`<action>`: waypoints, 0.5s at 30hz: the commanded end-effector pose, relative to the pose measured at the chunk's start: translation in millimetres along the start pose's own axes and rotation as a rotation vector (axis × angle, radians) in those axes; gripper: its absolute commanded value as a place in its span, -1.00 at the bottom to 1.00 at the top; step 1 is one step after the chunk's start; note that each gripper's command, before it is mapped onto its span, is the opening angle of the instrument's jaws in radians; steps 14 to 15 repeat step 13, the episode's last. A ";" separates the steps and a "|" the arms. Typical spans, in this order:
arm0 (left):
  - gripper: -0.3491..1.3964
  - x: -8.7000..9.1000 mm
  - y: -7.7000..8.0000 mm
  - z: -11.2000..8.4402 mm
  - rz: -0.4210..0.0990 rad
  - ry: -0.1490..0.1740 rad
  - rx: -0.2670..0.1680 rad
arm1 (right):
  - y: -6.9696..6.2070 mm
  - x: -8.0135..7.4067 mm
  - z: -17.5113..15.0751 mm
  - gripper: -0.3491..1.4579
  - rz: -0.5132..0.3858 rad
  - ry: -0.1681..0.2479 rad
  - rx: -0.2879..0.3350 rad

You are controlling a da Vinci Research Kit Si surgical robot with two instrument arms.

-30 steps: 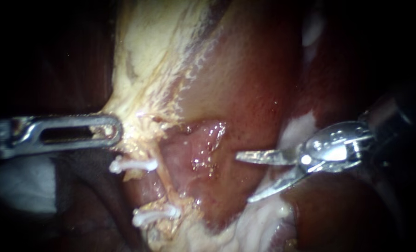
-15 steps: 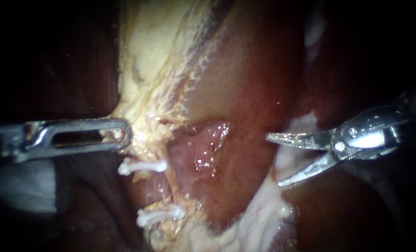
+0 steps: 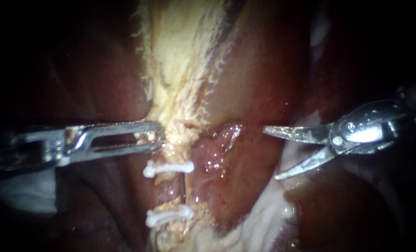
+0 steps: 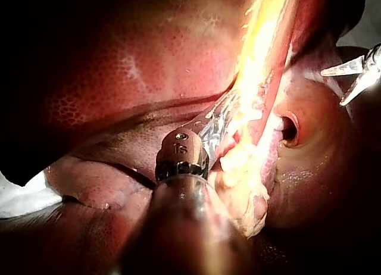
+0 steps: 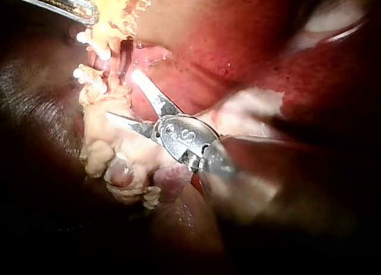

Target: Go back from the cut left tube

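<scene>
Dark red liver [image 3: 259, 70] fills the background, and your two instruments sit well apart on either side of the clipped tube.

A band of yellow tissue [image 3: 189, 56] runs from 12 o'clock down to the centre. Your left instrument [image 3: 153, 136] enters from 9 o'clock, and its jaws are clamped on that band's edge. Just below them, toward 7 o'clock, the tube [image 3: 183, 190] carries an upper clip [image 3: 168, 168] and a lower clip [image 3: 169, 215], both white (the cut between them is hard to make out). Your right instrument [image 3: 271, 154] comes in from 3 o'clock with its two blades spread apart, tips aimed at the centre and clear of the tube. Glistening pink tissue [image 3: 212, 154] lies between the blades and the clips. White tissue [image 3: 264, 219] spreads toward 5 o'clock below the lower blade. From the right wrist, both clips sit ahead of the blade tips, with lumpy yellow tissue beside the blades.
</scene>
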 end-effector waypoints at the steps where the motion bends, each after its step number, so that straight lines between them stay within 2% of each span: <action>1: -1.00 0.1 -0.1 0.1 0.001 0.001 -0.001 | 0.0 0.0 0.0 0.97 0.001 -0.001 0.000; 15: -1.00 0.1 -0.1 0.0 0.002 0.004 0.003 | 0.2 0.1 0.0 0.97 -0.003 -0.002 -0.002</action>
